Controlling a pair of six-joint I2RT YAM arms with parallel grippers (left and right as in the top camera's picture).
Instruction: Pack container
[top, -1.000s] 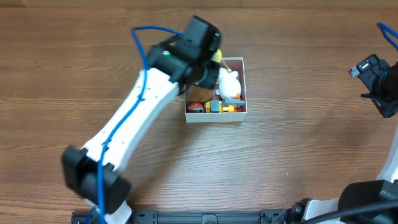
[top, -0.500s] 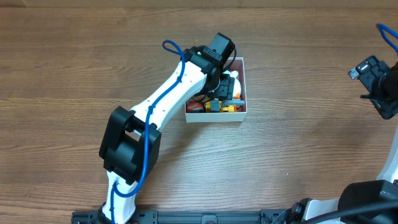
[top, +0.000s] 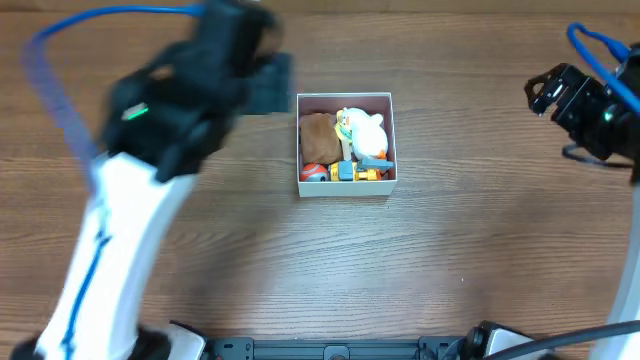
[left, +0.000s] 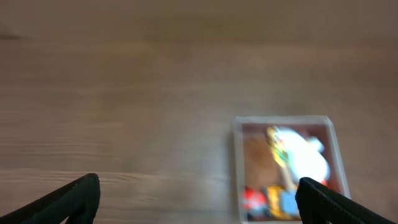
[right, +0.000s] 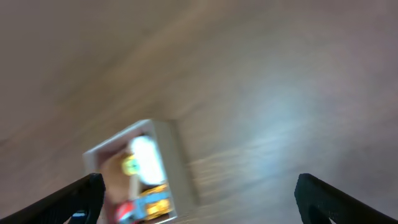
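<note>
The container (top: 347, 188), a small square white-walled box, stands mid-table. It holds a brown plush (top: 318, 135), a white toy (top: 368, 132), a red ball (top: 312, 172) and a yellow-and-blue toy (top: 360, 172). My left gripper (top: 266, 84), blurred with motion, hangs just left of the box's far corner. In the left wrist view it (left: 199, 200) is open and holds nothing, with the container (left: 237, 168) below at the right. My right gripper (top: 550, 92) is far right, open and empty (right: 199, 196); its view shows the container (right: 181, 168) at the lower left.
Bare wooden tabletop (top: 460, 240) lies all around the box. The left arm's white link (top: 110, 250) crosses the left side of the table. A dark rail (top: 330, 350) runs along the front edge.
My left gripper has opened and drawn back from inside the container, up and to the left. The white toy stays in the box. The right gripper has shifted slightly leftward.
</note>
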